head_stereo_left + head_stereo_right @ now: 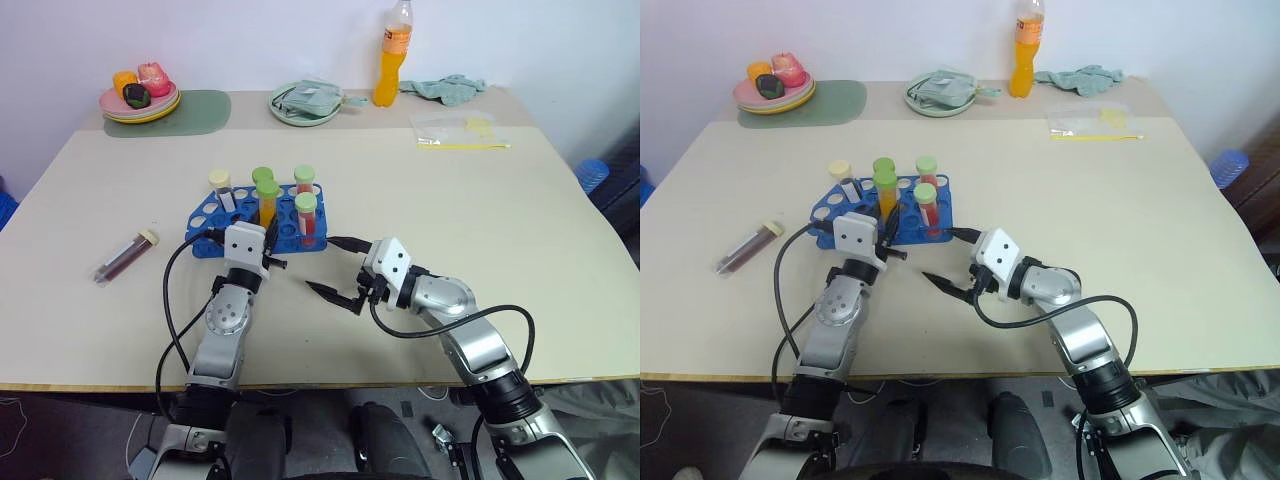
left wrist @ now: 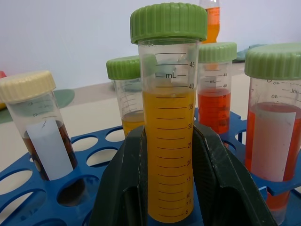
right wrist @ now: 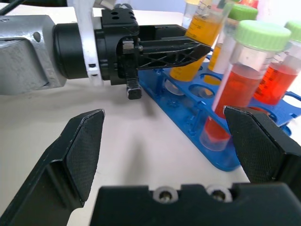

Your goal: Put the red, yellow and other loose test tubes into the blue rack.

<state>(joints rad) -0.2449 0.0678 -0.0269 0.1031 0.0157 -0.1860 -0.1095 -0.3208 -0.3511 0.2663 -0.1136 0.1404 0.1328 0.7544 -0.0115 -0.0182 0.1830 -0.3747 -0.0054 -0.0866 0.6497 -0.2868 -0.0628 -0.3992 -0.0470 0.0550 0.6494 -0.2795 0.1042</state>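
Clamping the left hand (image 2: pixel 170 136) on the yellow-orange tube (image 2: pixel 170 141), both black fingers (image 2: pixel 126 188) pressing flat against its clear sides below the green cap. Keeping that tube upright, its base only at the top of a hole in the blue rack (image 1: pixel 212 222) near the front edge.

Holding the right hand (image 1: pixel 325 265) just in front of the rack's right end, fingers spread wide apart and gripping nothing, hovering low over the counter (image 1: pixel 450 220) and pointing across toward the left hand.

Standing in the rack alongside the gripped tube: a red tube (image 1: pixel 306 218) with a green cap at the right front corner, a second red tube (image 1: pixel 304 181) behind it, a further green-capped tube (image 1: pixel 262 177) at the back, and a cream-capped tube (image 1: pixel 221 187) toward the left, this one leaning slightly.

Lying on its side on the counter, well apart from the rack to its left: the dark tube (image 1: pixel 125 256) with a cream cap, touching neither hand.

Resting at the far edge of the counter: an orange drink bottle (image 1: pixel 392 55), a stack of plates (image 1: pixel 140 105) carrying toy food, a green dish (image 1: pixel 305 103) and a crumpled cloth (image 1: pixel 450 88).
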